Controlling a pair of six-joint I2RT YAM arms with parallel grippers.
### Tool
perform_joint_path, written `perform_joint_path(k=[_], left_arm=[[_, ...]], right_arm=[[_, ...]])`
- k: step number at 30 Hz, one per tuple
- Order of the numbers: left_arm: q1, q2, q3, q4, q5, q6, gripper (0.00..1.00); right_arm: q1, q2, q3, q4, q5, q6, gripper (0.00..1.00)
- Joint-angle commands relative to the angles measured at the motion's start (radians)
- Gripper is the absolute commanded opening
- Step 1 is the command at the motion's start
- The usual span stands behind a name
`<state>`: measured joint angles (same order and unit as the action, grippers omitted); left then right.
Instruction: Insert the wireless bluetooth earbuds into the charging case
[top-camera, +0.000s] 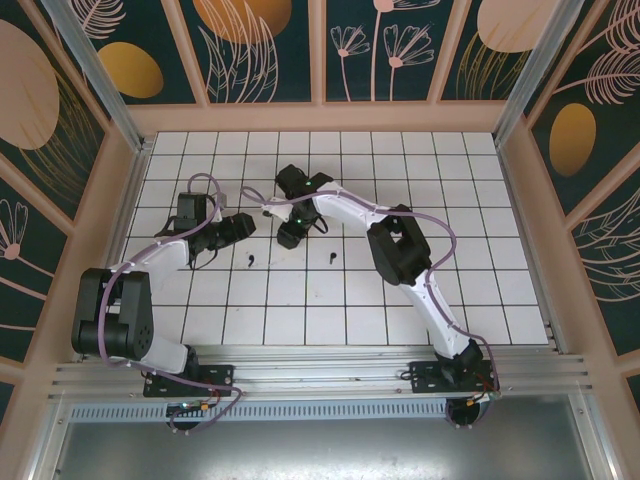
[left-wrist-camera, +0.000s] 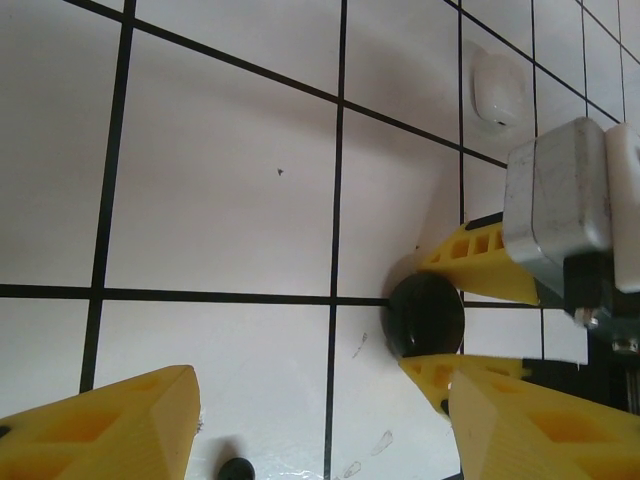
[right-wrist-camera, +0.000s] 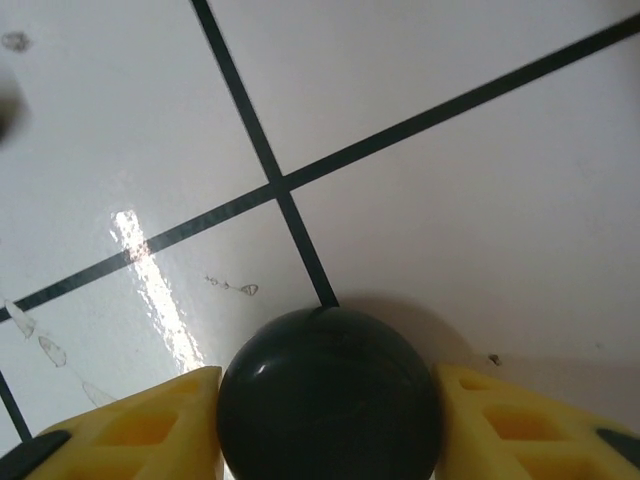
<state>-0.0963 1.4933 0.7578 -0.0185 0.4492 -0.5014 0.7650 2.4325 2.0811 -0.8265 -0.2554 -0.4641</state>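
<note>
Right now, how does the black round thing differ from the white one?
The black puck is circular; the white object is more oblong. The black puck sits pinched in the right gripper's jaws; the white object lies free. Both rest on the tiled table.

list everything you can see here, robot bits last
black earbuds: 2, black, apart on the tiles, one near the left gripper, the other further right
white object: 1, white, on a tile beyond the puck
black puck: 1, black, round, between the right gripper's fingers
tiled table: 1, white with black grid lines, under everything
wall panels: several, dark with plant patterns, around the table
left gripper: 1, yellow fingers, open, above the tiles
right gripper: 1, yellow fingers, against both sides of the puck
</note>
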Motion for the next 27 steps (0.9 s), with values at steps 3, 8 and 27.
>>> perform_joint_path(k=[3,8,27], left_arm=[[0.008,-0.030,-0.009,0.002,0.009,0.019,0.66],[0.007,-0.077,-0.025,0.038,0.082,0.053,0.65],[-0.284,-0.373,-0.174,0.707,-0.056,0.037,0.63]], right_arm=[[-0.024,-0.030,0.030,-0.027,-0.047,0.137,0.45],[-0.063,-0.094,0.025,0.035,-0.151,0.347,0.44],[-0.063,-0.594,-0.269,0.529,-0.153,1.053,0.42]])
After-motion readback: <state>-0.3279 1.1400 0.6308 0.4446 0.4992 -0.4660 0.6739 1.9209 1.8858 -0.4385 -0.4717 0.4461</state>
